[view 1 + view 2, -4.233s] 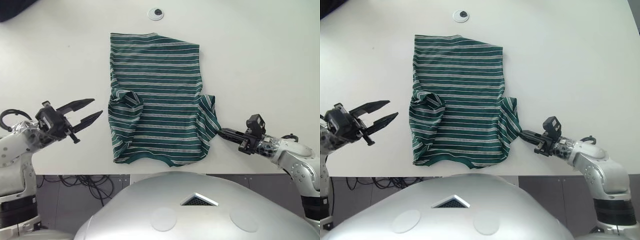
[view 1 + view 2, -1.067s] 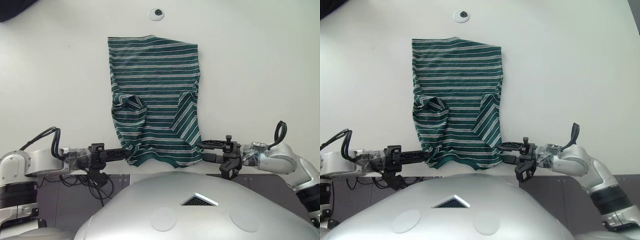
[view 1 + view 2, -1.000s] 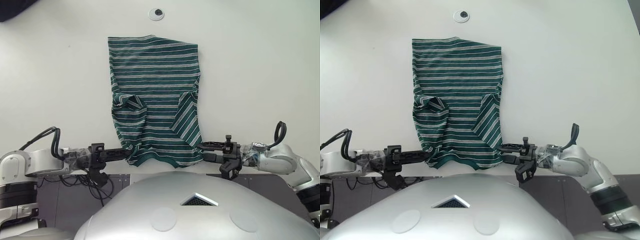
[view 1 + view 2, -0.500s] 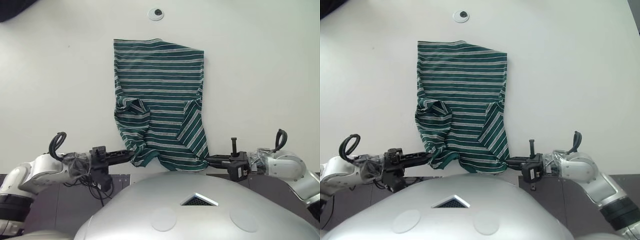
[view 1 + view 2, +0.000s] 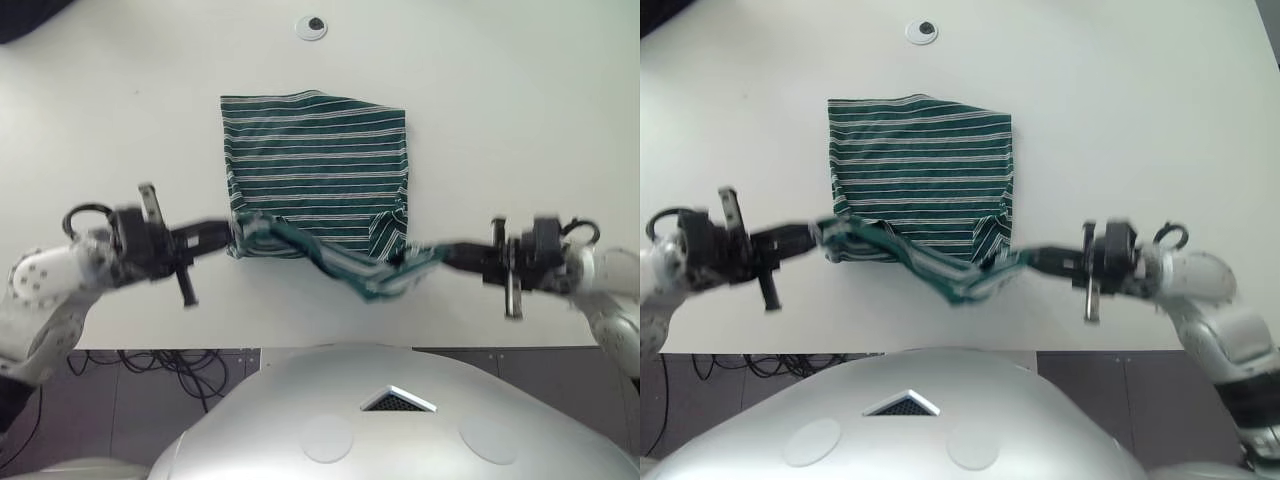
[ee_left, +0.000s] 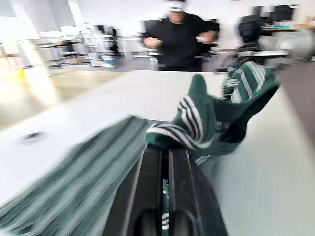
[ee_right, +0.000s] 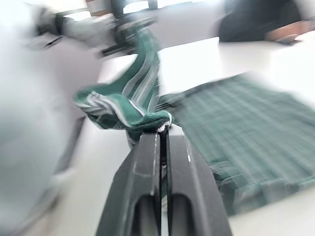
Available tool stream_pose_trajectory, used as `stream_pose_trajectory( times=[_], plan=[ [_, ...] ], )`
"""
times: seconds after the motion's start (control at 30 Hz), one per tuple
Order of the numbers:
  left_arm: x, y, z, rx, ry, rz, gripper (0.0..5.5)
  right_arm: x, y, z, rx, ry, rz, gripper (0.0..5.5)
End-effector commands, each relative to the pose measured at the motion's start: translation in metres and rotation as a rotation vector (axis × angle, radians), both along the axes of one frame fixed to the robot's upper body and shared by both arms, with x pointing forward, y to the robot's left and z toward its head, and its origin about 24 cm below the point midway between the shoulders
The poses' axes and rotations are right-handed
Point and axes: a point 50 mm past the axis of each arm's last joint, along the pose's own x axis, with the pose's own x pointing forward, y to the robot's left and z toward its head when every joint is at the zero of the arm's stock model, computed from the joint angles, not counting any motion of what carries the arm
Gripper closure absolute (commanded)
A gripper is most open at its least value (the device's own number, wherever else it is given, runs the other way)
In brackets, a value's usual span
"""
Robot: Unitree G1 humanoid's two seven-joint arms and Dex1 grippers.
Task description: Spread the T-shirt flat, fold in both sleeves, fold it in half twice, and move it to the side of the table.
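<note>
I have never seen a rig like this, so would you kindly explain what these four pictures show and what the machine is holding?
This is a humanoid robot with two arms, each ending in a two-fingered claw. The two wide pictures come from a stereo camera on its head, looking down over a white table. The other two come from cameras on its wrists, looking along each claw. On the table lies a green striped T-shirt. The left claw and the right claw are each shut on a near corner of it, so that edge sags between them while the far part lies flat. A small round fitting sits beyond the shirt.
</note>
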Motion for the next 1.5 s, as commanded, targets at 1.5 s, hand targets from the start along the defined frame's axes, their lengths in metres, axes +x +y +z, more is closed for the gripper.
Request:
stream_pose_trajectory(
  times=[1.5],
  plan=[
    [0.073, 0.014, -0.073, 1.437, -0.653, -0.586, 4.76, 0.049, 0.06, -0.078, -0.863, -0.466, 0.495, 4.0]
  ],
)
